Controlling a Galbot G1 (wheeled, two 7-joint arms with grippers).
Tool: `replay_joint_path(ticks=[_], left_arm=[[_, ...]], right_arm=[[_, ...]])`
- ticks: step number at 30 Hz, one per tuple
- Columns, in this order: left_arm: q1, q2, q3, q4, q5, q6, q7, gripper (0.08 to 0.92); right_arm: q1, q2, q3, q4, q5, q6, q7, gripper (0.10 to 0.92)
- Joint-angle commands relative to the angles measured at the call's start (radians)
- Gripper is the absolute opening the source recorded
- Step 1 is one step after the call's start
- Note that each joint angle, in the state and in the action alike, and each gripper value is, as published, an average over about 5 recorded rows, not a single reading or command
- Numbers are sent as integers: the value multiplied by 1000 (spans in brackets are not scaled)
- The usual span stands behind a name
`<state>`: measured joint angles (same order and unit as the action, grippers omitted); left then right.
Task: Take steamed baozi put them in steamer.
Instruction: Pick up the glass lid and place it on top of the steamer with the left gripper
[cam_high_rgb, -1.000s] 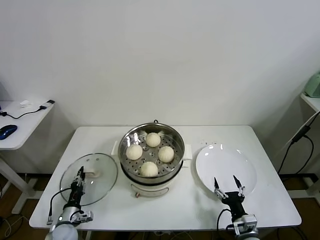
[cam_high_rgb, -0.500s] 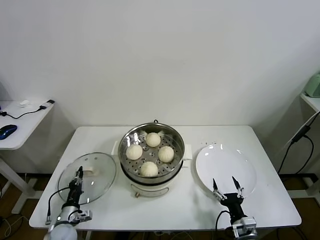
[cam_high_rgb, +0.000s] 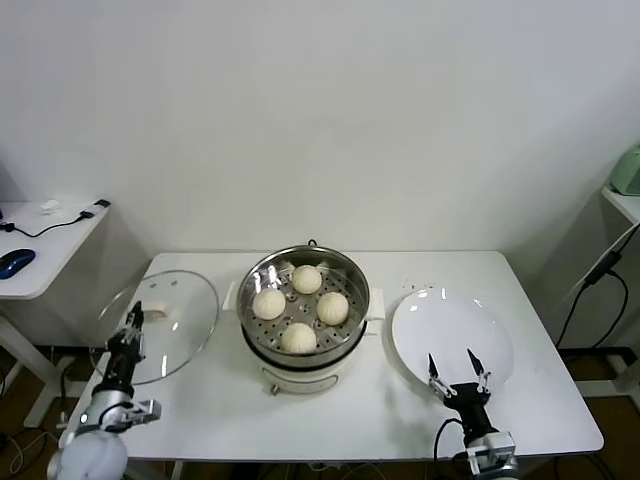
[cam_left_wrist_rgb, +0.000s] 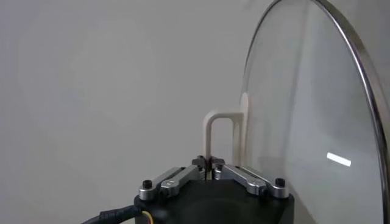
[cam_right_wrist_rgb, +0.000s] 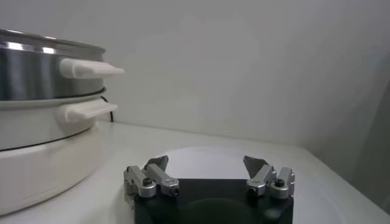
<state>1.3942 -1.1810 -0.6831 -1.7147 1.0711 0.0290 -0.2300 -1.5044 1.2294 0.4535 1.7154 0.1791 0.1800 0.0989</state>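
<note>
- As the head view shows it, all four steamed baozi (cam_high_rgb: 301, 307) sit inside the steamer (cam_high_rgb: 304, 318) at mid-surface, and the white plate (cam_high_rgb: 452, 338) to its right lies bare, so I judge the loading done; covering the pot looks like what is left.
- The buns are smooth, matte, cream-white domes; the steamer is shiny steel with a perforated tray, on a white base.
- In the same view the left pincer (cam_high_rgb: 126, 343) holds the glass lid (cam_high_rgb: 157, 325) tilted up above the surface's left end.
- In the left wrist view the left pincer is clamped shut on the lid's white loop handle (cam_left_wrist_rgb: 217, 135); the pane is clear, steel-rimmed.
- In the right wrist view the right pincer (cam_right_wrist_rgb: 208, 172) stands wide open and empty, near the plate, beside the steamer's white side handles (cam_right_wrist_rgb: 90, 69).
</note>
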Motion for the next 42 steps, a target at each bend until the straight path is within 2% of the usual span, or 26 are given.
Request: replay_joint_path(ticks=[1, 4, 9, 15, 20, 28, 42], left_arm=[[48, 59, -19, -191, -99, 55, 110, 131], [21, 68, -1, -276, -128, 152, 201, 131], [-29, 62, 75, -355, -72, 268, 286, 131], [-104, 44, 255, -400, 27, 427, 360, 131], [-200, -22, 423, -389, 161, 535, 436, 131], [-266, -170, 605, -347, 326, 587, 494, 131], [-285, -360, 717, -220, 528, 592, 483, 131]], right_arm=[[6, -5, -4, 5, -23, -3, 1, 823], [7, -7, -5, 8, -33, -1, 0, 823], [6, -9, -9, 9, -56, 11, -5, 823], [2, -5, -23, 15, -77, 23, -7, 823], [2, -4, -30, 10, -74, 28, 0, 823], [3, -1, -24, -13, -69, 52, 10, 823], [-12, 20, -2, -33, -53, 97, 34, 823]])
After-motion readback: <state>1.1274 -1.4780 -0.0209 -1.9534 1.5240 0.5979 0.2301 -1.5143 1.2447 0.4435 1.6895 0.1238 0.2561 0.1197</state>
